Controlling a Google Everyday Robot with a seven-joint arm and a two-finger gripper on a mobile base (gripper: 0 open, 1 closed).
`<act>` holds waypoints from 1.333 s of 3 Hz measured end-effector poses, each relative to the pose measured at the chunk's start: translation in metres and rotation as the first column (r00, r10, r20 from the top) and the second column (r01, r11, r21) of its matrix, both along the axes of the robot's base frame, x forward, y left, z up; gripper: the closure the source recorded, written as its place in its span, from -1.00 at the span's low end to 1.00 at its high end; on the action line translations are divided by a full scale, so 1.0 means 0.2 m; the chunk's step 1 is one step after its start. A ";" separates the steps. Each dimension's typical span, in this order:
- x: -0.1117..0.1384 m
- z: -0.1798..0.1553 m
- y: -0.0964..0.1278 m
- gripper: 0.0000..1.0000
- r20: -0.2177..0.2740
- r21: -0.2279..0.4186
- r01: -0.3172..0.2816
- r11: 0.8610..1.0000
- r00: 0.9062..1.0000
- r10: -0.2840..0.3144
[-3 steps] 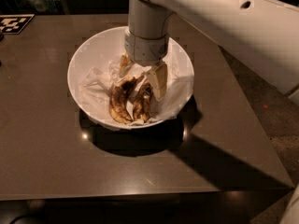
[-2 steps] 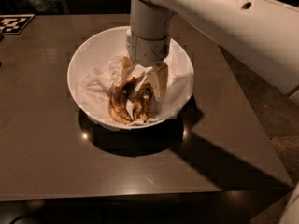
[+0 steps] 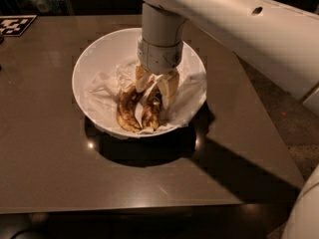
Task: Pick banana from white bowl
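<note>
The white bowl (image 3: 99, 59) stands on the dark table, lined with crumpled white paper (image 3: 102, 91). Two overripe bananas lie side by side in it. The banana (image 3: 151, 112) is the right one, yellow-brown with dark blotches. The darker, more curved banana (image 3: 126, 109) lies to its left. My gripper (image 3: 155, 89) reaches straight down into the bowl. Its cream fingers (image 3: 170, 86) sit on either side of the banana's upper end and are still partly open. The banana still rests on the paper.
The brown table (image 3: 50, 163) has its front edge near the bottom and its right edge beside a speckled floor (image 3: 294, 128). A black-and-white marker tag (image 3: 15, 25) lies at the far left corner. My white arm (image 3: 234, 29) crosses the upper right.
The left finger has moved inward toward the banana, narrowing the gap. The bowl and both bananas have not moved.
</note>
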State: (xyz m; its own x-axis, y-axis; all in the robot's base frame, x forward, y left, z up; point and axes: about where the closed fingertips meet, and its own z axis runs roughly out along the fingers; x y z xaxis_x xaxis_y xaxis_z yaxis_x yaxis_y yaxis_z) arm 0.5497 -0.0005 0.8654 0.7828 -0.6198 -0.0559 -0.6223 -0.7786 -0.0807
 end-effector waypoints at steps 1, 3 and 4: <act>0.01 -0.04 -0.02 -0.08 -0.016 -0.006 0.002 1.000 1.000 -0.002; 0.00 -0.12 -0.02 0.34 -0.029 -0.006 0.012 1.000 1.000 -0.012; 0.00 -0.12 -0.02 0.80 -0.029 -0.006 0.012 1.000 1.000 -0.012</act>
